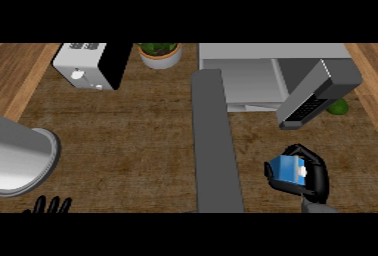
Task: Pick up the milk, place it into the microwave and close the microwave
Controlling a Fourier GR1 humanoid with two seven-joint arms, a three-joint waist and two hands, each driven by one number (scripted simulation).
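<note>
My right hand (314,175) has its fingers curled round the milk (286,168), its white-capped end toward the right; long axis unclear. Left hand (49,206) rests, fingers straight, apart.

Brown counter (125,135), microwave (244,75), toaster (88,65), potted plant (159,54), steel pot (22,160)

Light falls flat and even across the counter (118,135), moderately bright (no glare anywhere). Shadows are hardly visible. Outlines look soft throughout.
</note>
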